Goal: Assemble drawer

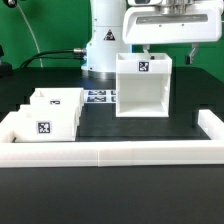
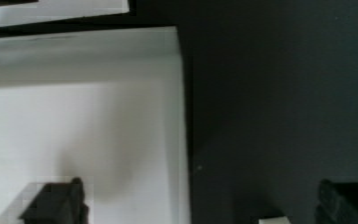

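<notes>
The tall white box shell (image 1: 145, 88) stands upright on the black table right of centre, with a square tag on its top rim. Two small white trays (image 1: 55, 113) with tags sit close together at the exterior view's left. My gripper (image 1: 168, 50) hangs just above the shell's top, open and empty, its fingers spread across the shell's right edge. In the wrist view the gripper (image 2: 201, 205) is open. One dark fingertip (image 2: 51, 203) is over a white panel of the shell (image 2: 78, 110), and the other is over the dark table.
A long low white wall (image 1: 110, 152) borders the table's front and sides. The marker board (image 1: 100, 97) lies flat behind the trays, beside the shell. The robot's white base (image 1: 105, 40) stands at the back.
</notes>
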Motion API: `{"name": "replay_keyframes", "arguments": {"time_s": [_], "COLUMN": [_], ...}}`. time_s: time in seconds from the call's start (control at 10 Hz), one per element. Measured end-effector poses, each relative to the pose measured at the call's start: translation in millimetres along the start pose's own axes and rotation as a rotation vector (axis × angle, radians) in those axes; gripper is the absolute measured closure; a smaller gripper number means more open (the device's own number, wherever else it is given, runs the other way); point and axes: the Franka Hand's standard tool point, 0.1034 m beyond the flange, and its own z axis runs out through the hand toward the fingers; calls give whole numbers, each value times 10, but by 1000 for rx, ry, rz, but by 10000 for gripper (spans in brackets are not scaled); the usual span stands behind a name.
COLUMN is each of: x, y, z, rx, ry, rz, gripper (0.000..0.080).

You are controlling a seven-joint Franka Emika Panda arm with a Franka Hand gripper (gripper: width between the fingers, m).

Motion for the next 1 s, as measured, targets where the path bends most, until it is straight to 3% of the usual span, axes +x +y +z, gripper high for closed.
{"name": "replay_keyframes", "arguments": {"time_s": [0.2, 0.3, 0.4, 0.5, 0.6, 0.7, 1.0], "x": [-8, -8, -8, -8, -8, -8, -8], "y": [-1, -1, -1, -1, 0, 0, 0], "z": [14, 15, 15, 15, 15, 14, 14], "rx": [0, 0, 0, 0, 0, 0, 0], "ry": [-4, -4, -4, -4, -4, -4, -4], "rz": [0, 0, 0, -1, 0, -1, -1], "gripper": [159, 362, 498, 498, 696, 763, 763]}}
